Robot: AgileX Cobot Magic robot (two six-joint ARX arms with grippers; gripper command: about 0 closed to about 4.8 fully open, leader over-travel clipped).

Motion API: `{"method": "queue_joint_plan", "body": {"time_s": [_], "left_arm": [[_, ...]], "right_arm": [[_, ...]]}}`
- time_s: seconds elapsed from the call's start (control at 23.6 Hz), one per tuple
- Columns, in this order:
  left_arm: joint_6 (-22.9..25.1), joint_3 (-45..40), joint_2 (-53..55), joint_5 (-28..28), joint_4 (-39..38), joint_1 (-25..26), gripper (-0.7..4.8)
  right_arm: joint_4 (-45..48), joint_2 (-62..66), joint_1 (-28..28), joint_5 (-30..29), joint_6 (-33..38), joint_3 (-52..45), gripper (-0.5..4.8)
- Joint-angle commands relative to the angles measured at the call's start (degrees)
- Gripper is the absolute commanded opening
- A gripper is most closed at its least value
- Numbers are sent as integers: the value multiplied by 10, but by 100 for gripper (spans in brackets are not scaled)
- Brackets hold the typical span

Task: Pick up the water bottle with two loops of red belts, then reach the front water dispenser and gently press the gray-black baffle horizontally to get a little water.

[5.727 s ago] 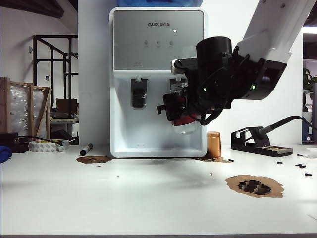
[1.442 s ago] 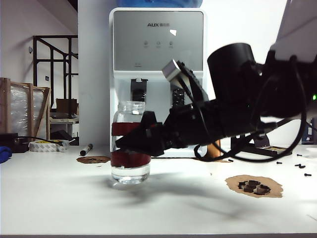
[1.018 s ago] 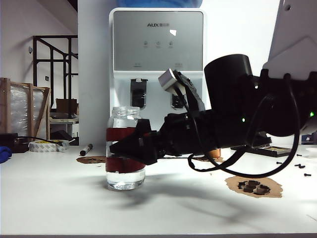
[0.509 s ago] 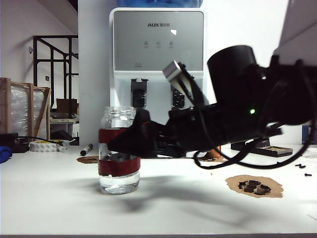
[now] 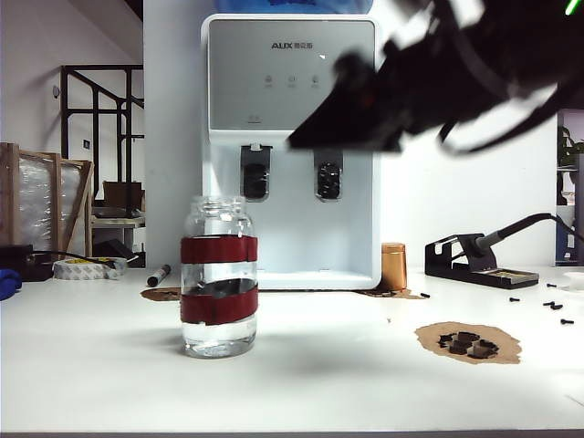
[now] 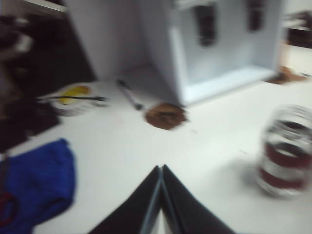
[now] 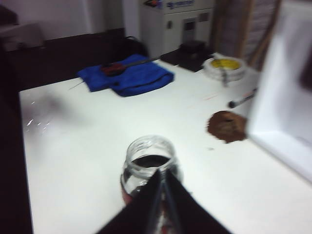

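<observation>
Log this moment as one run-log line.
bottle: upright on table, free | right gripper: shut, above it | left gripper: shut | dispenser: untouched

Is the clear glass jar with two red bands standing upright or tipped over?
Upright: the clear glass jar with two red bands stands on its base on the white table, mouth upward.

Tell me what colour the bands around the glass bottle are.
Red: two broad bands on the water bottle, clearest in the exterior view.

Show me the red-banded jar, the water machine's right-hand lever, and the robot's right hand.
Water bottle (image 5: 218, 306), exterior view: lower red band.
Gray-black baffle (image 5: 328, 180), exterior view: lever face.
Right hand (image 7: 161, 183), right wrist view: shut fingertips above the jar.
</observation>
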Motion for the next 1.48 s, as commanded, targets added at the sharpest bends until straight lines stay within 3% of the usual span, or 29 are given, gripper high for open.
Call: {"method": "queue_joint_plan", "body": {"time_s": [0.04, 0.17, 0.34, 0.47, 0.59, 0.76, 0.85, 0.98, 1.19, 1.48], "left_arm": [[19, -40, 0, -63, 100, 2, -2], [44, -58, 0, -84, 142, 2, -2], [55, -70, 0, -99, 162, 2, -1], [91, -123, 1, -109, 216, 15, -2], [91, -156, 1, -97, 250, 43, -2], [93, -224, 0, -64, 377, 124, -1], [93, -252, 0, -23, 424, 164, 0], [92, -272, 0, 20, 429, 200, 0], [92, -280, -12, 62, 408, 201, 0], [93, -280, -92, 59, 311, 201, 0]], "right_arm": [[-122, -104, -1, 49, -11, 1, -4], [-217, -202, -1, 89, -13, 1, -5], [-322, -290, -1, 192, -8, 1, -4], [-386, -345, -1, 191, 0, 0, -4], [-412, -371, -1, 169, 0, 0, -5], [-436, -414, -1, 155, 5, -8, -4], [-441, -440, -1, 140, 13, -16, -4], [-449, -493, -1, 139, 15, -45, -5], [-430, -588, -1, 142, 19, -110, -4], [-463, -692, -1, 141, 63, -159, -5]]}}
